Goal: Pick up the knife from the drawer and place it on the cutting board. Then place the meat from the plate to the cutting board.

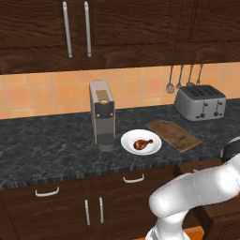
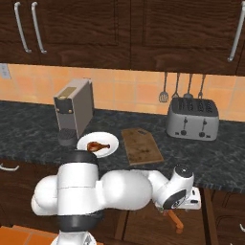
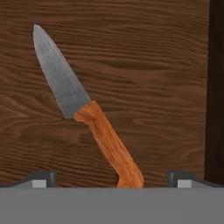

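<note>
The knife [image 3: 70, 87] lies flat on the wooden floor of the open drawer [image 3: 153, 65], grey blade pointing up-left in the hand view, orange-brown handle toward the fingers. My gripper [image 3: 113, 181] hangs open just above the handle's end, one fingertip on each side and nothing held. From the right base, the gripper [image 2: 194, 203] is below the counter edge, with the knife's handle [image 2: 173, 219] under it. On the counter, the meat [image 1: 143, 144] [image 2: 98, 146] rests on the white plate [image 1: 127, 139] [image 2: 111, 148]. The bare cutting board [image 1: 173, 134] [image 2: 140, 146] lies just right of it.
A coffee machine [image 1: 102, 115] [image 2: 74, 112] stands left of the plate. A toaster [image 1: 200, 102] [image 2: 192, 118] sits at the back right, with thin metal utensils [image 1: 180, 77] [image 2: 182, 86] hanging on the tiled wall above it. A dark drawer wall [image 3: 215, 87] runs along the right.
</note>
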Motion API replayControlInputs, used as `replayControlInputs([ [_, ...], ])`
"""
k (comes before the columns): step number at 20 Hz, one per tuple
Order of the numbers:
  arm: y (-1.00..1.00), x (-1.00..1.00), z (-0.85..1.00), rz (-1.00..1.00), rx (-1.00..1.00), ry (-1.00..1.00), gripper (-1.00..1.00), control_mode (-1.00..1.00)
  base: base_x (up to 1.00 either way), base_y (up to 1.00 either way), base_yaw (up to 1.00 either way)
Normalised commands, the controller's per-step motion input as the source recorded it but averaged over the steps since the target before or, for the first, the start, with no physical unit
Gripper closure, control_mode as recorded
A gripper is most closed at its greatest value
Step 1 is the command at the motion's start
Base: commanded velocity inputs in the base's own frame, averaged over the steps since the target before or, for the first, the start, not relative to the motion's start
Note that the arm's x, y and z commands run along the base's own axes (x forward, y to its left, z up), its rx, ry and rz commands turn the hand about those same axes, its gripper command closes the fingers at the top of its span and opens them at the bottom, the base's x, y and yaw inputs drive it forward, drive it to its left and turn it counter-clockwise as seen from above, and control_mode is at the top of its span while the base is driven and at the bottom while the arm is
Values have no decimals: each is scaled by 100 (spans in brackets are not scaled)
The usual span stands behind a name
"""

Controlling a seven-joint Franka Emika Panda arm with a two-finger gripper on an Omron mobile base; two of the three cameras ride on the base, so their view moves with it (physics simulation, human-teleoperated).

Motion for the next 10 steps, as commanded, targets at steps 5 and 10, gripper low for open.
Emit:
replayControlInputs([
  [5,-4,2,-38,0,2,3,-100,-100,0,0,0],
  [10,7,0,-20,0,0,6,-100,-100,0,0,0],
])
